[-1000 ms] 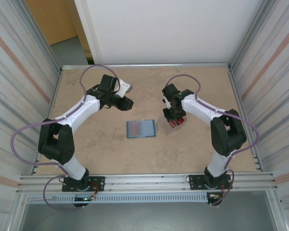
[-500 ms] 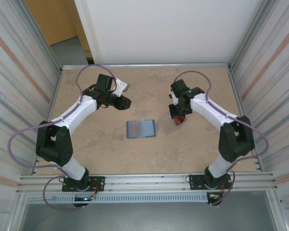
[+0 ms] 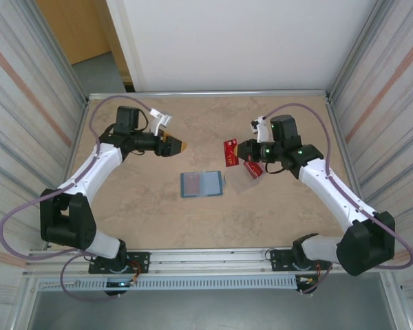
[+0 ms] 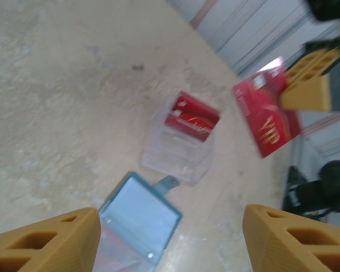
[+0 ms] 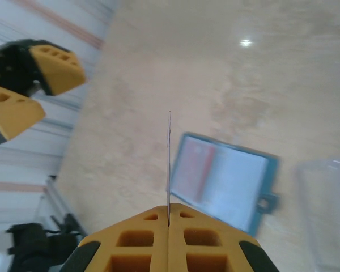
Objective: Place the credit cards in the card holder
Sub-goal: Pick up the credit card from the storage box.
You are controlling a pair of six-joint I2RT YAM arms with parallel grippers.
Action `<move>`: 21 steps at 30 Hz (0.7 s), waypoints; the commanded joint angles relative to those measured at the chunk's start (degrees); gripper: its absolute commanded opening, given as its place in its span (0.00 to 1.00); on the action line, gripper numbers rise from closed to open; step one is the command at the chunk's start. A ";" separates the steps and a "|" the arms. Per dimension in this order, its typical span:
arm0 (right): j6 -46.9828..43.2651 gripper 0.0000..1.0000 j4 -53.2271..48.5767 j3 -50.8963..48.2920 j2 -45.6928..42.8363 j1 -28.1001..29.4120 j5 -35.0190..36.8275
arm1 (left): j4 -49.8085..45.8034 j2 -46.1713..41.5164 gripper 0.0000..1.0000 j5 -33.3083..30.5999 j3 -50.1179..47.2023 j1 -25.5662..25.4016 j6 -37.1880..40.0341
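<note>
My right gripper (image 3: 239, 152) is shut on a red credit card (image 3: 230, 152), held upright in the air right of the table's middle. In the right wrist view that card (image 5: 169, 153) shows edge-on between the shut fingers (image 5: 153, 226). The teal card holder (image 3: 202, 183) lies open on the table, below and left of the held card, with something red in its left pocket (image 5: 192, 167). More red cards (image 4: 191, 116) stand in a clear plastic case (image 3: 242, 181) right of the holder. My left gripper (image 3: 173, 146) hovers open above and left of the holder, holding nothing.
The left wrist view looks over the holder (image 4: 139, 218) and the case (image 4: 178, 153) towards the held card (image 4: 266, 116) and the right gripper (image 4: 309, 85). Metal-framed walls (image 3: 372, 103) close in both sides of the table.
The right gripper has come up out of the clear case with a red card and turned to point left. The left arm has risen a little, its gripper now pointing right.
</note>
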 commanded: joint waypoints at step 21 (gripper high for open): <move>11.75 0.00 42.22 -4.89 7.23 10.69 -15.22 | 11.71 -2.03 0.18 29.34 -0.28 -1.41 -12.43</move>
